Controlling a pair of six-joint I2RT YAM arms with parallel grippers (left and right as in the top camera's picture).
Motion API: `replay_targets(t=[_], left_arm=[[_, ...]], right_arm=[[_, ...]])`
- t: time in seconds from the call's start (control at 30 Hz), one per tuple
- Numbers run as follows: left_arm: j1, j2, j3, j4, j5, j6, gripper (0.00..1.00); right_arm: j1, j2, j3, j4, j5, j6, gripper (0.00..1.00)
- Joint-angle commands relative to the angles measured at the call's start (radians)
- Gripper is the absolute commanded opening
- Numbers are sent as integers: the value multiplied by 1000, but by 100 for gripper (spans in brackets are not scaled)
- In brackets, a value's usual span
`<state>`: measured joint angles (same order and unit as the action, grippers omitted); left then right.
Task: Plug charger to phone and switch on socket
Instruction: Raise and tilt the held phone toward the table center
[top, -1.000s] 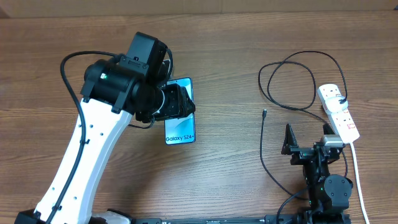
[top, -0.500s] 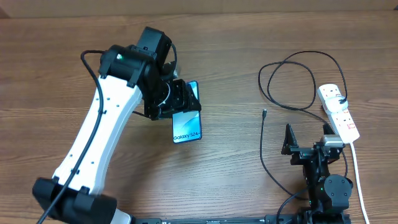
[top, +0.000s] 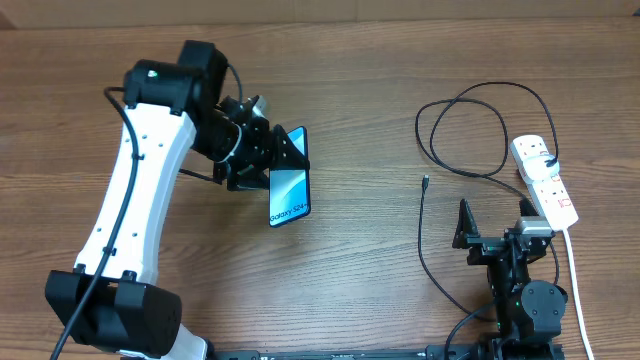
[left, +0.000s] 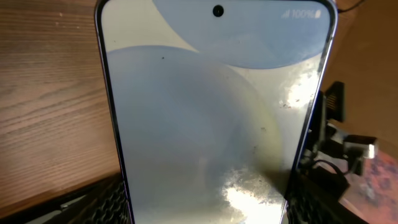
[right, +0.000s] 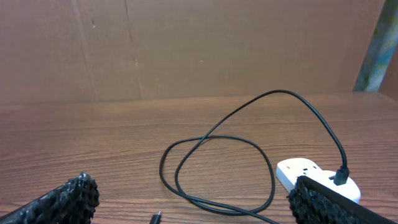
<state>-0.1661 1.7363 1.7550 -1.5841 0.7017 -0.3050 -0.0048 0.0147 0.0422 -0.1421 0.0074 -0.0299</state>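
The left gripper (top: 283, 160) is clamped on the phone (top: 290, 190), a finger against each long edge. The phone's long axis runs across the way the jaws point, with the camera-hole end tipped back toward the wrist camera. The screen is rolled about that axis, so it does not lie flat to the table (top: 360, 280). The right gripper (top: 497, 228) stands wide apart and holds nothing. The charger (top: 421, 225) tip lies just ahead of its jaws, clear of both fingers. The socket (top: 545, 178) lies ahead, out past the right-hand finger.

phone (left: 211, 112) close-up, batt 100%, wood table (left: 50, 93)
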Motion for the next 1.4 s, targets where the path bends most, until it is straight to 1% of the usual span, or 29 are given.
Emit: replay_targets(t=[0.0, 0.3, 0.5, 0.73, 0.9, 1.0, 1.13, 1.37], left_arm=[[23, -3, 27, -8, 124, 76, 38], [31, -3, 27, -8, 166, 96, 38], [36, -3, 27, 3, 168, 95, 39], [51, -3, 27, 100, 187, -51, 37], [53, -3, 27, 154, 190, -138, 38], [59, -2, 27, 183, 190, -184, 44], [68, 5, 27, 183, 191, -299, 39], [68, 9, 27, 171, 199, -310, 41]], right_arm=[[8, -11, -10, 6, 1, -5, 100], [8, -12, -10, 6, 1, -5, 100], [8, -12, -10, 6, 1, -5, 100], [8, -12, -10, 6, 1, -5, 100], [8, -12, -10, 6, 1, -5, 100], [8, -12, -10, 6, 1, -4, 100], [8, -12, -10, 6, 1, -5, 100], [8, -12, -10, 6, 1, -5, 100]])
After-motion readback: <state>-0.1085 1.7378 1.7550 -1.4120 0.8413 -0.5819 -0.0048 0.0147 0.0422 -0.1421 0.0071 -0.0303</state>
